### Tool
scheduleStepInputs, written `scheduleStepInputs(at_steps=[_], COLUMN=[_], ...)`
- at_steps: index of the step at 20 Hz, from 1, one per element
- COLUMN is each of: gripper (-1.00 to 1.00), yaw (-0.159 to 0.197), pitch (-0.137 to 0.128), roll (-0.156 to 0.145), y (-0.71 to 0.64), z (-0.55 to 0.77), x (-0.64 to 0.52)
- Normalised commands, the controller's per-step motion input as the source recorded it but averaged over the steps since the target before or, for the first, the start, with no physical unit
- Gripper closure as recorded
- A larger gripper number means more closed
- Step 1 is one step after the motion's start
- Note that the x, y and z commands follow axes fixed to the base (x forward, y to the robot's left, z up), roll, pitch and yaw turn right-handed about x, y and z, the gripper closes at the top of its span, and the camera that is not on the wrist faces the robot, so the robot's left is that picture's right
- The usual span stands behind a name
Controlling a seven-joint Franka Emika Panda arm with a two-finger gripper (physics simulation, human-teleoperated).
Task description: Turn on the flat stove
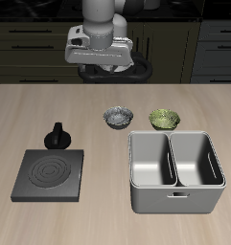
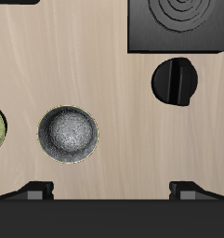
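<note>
The tool [image 1: 105, 57] hangs high above the counter's [image 1: 50, 105] back edge with its fingers [image 2: 34, 191] set wide apart and nothing between them. The stove [image 1: 50, 174] lies well forward of the tool, with more counter beyond it, its black knob [image 1: 57, 138] on the edge facing the tool; the wrist view shows the knob [image 2: 176, 81] just beside the ringed plate [image 2: 177, 24]. Closer below the tool sit a grey bowl [image 1: 117, 117] and a green bowl [image 1: 164, 119], with a two-compartment bin [image 1: 174, 172] in front of them.
</note>
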Motion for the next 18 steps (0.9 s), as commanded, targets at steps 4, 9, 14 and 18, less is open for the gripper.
scheduleStepInputs(at_steps=[4, 9, 14, 18], gripper=[-1.00, -1.00, -1.00, -1.00], yaw=[-0.027, -0.058, -0.018, -0.004], pitch=[-0.004, 0.003, -0.007, -0.015], roll=[0.042, 0.030, 0.009, -0.014], y=[-0.36, -0.27, -0.21, -0.28], z=[0.05, 0.01, 0.00, -0.03], x=[0.20, 0.16, 0.14, 0.19])
